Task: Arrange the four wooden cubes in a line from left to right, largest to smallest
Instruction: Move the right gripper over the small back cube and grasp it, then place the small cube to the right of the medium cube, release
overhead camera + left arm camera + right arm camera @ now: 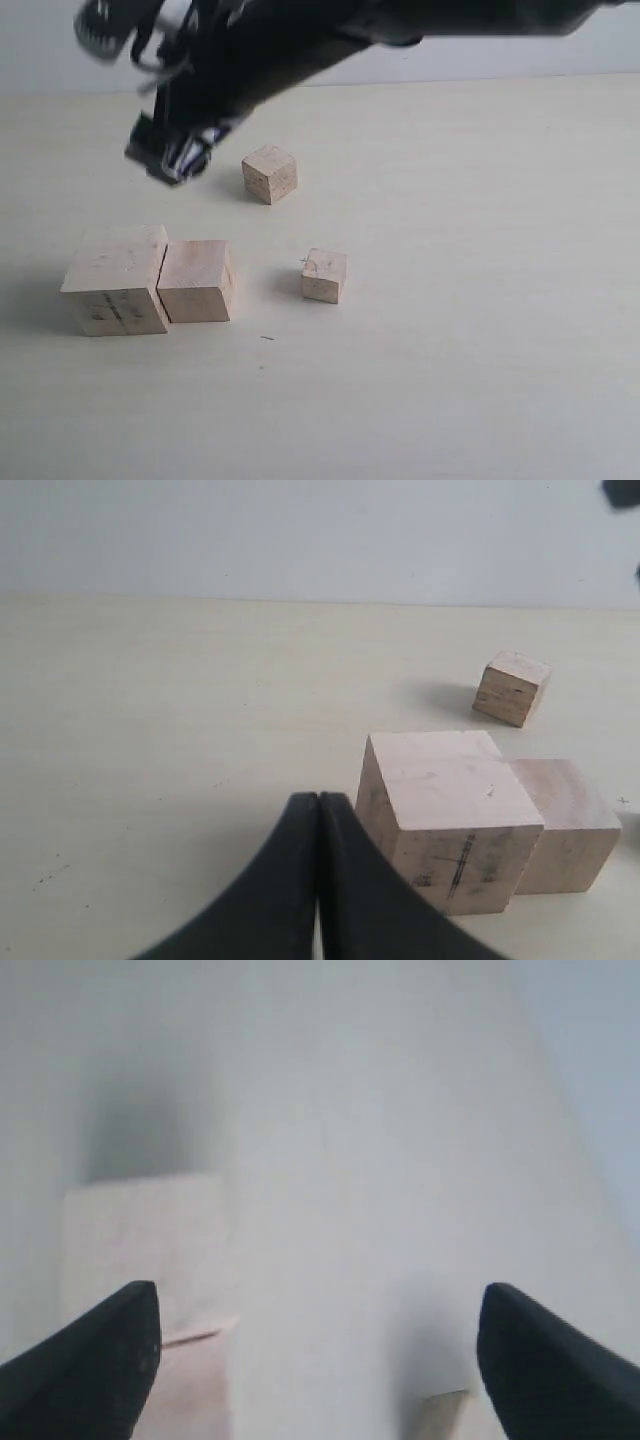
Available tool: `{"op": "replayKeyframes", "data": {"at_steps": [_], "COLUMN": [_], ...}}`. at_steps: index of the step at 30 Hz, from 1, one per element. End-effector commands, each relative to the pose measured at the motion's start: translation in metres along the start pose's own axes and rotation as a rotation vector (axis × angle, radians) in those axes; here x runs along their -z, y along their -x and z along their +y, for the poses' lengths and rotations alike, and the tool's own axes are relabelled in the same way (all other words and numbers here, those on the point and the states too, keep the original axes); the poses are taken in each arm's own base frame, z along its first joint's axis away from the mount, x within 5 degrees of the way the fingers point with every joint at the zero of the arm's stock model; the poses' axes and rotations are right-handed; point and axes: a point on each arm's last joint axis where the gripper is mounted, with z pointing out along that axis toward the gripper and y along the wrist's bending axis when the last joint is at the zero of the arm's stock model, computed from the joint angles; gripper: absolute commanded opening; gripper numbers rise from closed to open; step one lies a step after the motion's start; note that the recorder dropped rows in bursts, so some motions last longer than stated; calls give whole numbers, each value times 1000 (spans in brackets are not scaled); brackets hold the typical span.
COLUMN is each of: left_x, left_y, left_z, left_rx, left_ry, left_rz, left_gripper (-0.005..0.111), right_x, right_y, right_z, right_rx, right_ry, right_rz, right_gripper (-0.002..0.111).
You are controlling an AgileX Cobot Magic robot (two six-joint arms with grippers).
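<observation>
Four pale wooden cubes sit on the table. The largest cube (115,280) (450,815) touches the second-largest cube (196,281) (565,825) on its right. Farther back stands the third cube (269,173) (512,687), apart from the others. The smallest cube (324,275) lies right of the pair. My right gripper (165,160) (320,1360) reaches across from the upper right and hangs open and empty above the table behind the big pair. My left gripper (319,800) is shut on nothing, held well above the table; the exterior view does not show it.
The pale tabletop (480,330) runs back to a light wall (500,60). The right arm (330,40) crosses the top of the exterior view. In the right wrist view the two touching cubes (140,1250) lie under one fingertip (120,1350), and a corner of another cube (445,1415) shows.
</observation>
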Motion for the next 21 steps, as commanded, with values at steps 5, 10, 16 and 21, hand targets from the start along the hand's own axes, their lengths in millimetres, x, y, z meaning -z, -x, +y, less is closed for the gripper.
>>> {"op": "replayKeyframes", "data": {"at_steps": [5,10,16,21], "left_x": [0,0,0,0], "left_y": [1,1,1,1], "left_z": [0,0,0,0], "left_rx": [0,0,0,0], "left_ry": [-8,-8,-8,-8], "left_rz": [-12,-12,-12,-12], "left_gripper": [0,0,0,0], "right_x": [32,-17,-64,-96], "right_y": [-34,-78,-102,-112], "right_z": [-83,-83,-87,-93], "right_rx": [-506,-591,-604,-604], "right_ry": [-262,-213,-166,-129], "right_rz": [-70,73,150,184], "right_gripper": [81,81,81,81]}}
